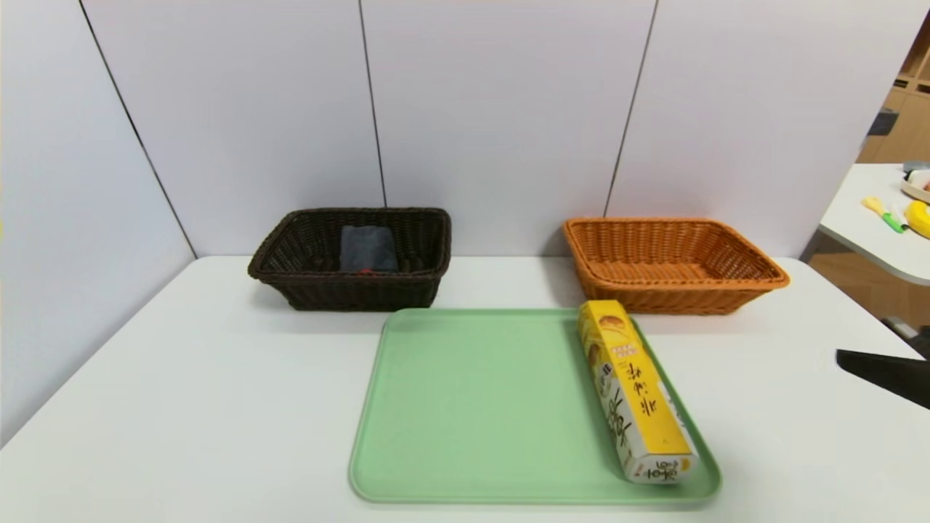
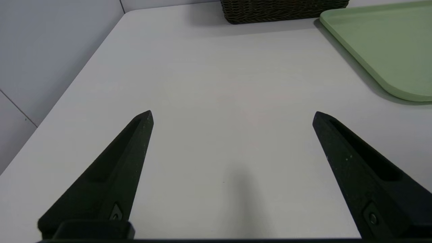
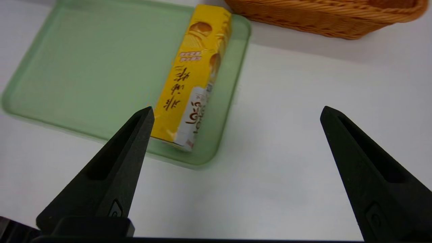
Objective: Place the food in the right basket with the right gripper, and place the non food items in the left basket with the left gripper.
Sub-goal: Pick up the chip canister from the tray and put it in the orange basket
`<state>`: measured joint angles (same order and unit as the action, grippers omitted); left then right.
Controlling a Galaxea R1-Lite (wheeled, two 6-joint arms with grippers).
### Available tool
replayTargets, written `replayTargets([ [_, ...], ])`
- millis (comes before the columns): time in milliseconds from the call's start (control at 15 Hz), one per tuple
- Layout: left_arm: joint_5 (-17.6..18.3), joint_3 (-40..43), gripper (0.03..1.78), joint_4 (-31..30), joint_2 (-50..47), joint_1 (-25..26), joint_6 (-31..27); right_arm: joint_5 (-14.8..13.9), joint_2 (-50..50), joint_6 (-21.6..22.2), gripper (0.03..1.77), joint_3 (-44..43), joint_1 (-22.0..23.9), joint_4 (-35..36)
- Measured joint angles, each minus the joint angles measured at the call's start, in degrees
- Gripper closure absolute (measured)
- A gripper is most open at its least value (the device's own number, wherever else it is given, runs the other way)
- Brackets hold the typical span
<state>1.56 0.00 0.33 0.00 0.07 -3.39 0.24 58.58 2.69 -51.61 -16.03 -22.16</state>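
Head view takes in the whole white counter (image 1: pixel 182 407), walled by pale panels at the back and on the robot's left, with bare surface along its front and both sides. On it, centred toward the front, lies a green tray (image 1: pixel 472 407); most of its floor is bare. Behind the tray's far corners stand the left basket (image 1: pixel 349 290), dark brown and close to the back wall, and the right basket (image 1: pixel 668 294), orange, with nothing visible inside. Hardly any counter separates each basket from the tray.

The food (image 1: pixel 636 388), a long yellow carton, lies flat along the tray's right edge, its far end pointing toward the right basket and its white near end by the tray's front right corner. Inside the left basket sits the dark grey-blue cloth (image 1: pixel 367 247), with a sliver of red (image 1: pixel 365 271) just in front of it, too little showing to name.

Only a black tip at the right margin shows of the right tool (image 1: pixel 883 374) in this view. Its wrist view gives more: the right tool (image 3: pixel 236 113) is spread wide above bare counter beside the tray's right edge, the carton (image 3: pixel 194 81) just ahead of one finger. The left wrist view alone shows the left tool (image 2: pixel 233 114), also spread wide, over open counter left of the tray (image 2: pixel 388 44), with the dark basket's base (image 2: pixel 283 10) well ahead.
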Motion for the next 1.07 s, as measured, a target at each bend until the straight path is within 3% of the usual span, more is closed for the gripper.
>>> replayTargets([
  [333, 0.0, 0.0, 0.12, 0.0, 0.0, 0.0, 0.0, 0.1, 15.4, 6.9, 0.1, -8.4, -7.1, -0.8],
  [667, 0.0, 0.0, 0.12, 0.0, 0.0, 0.0, 0.0, -0.4, 27.8, 17.4, 0.1, -22.1, -10.3, -14.3],
  [867, 0.0, 0.0, 0.12, 0.0, 0.0, 0.0, 0.0, -1.0, 32.9, 23.5, 0.1, -26.3, -10.9, -18.5],
  [1067, 0.0, 0.0, 0.12, 0.0, 0.0, 0.0, 0.0, -3.3, 36.8, 29.7, 0.1, -30.9, -12.1, -25.6],
])
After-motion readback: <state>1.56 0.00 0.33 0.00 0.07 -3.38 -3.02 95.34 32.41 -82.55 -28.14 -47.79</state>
